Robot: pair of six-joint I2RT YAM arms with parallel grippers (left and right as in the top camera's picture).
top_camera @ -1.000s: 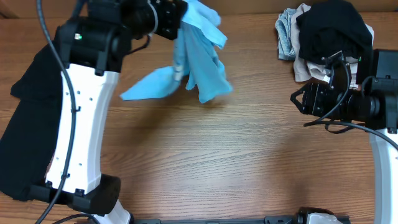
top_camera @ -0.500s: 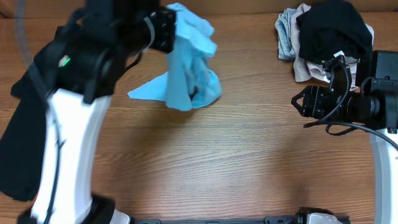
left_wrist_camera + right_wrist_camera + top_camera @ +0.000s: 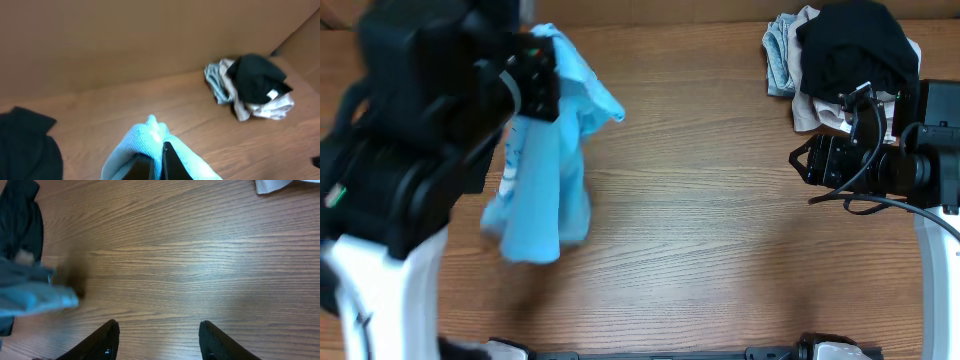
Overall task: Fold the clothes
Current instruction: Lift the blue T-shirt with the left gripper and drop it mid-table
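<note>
- Hanging from the left fingers (image 3: 162, 161), the blue shirt (image 3: 545, 190) droops in a bunched column at about 9 o'clock on the bench (image 3: 720, 250).
- The left fingers are pressed together, pinching a fold at the top of the shirt.
- The shirt's lower end is blurred in the overhead view, so I cannot tell whether it touches the wood.
- The right fingers (image 3: 804, 164) sit at 3 o'clock, spread apart with nothing between them and bare wood below.
- A pile of clothes (image 3: 790, 60) lies at about 1 o'clock, with a black top (image 3: 850, 45) over grey-blue and beige pieces.
- A second black garment (image 3: 25, 145) lies flat at the 9 o'clock edge, mostly hidden by the left arm in the overhead view.
</note>
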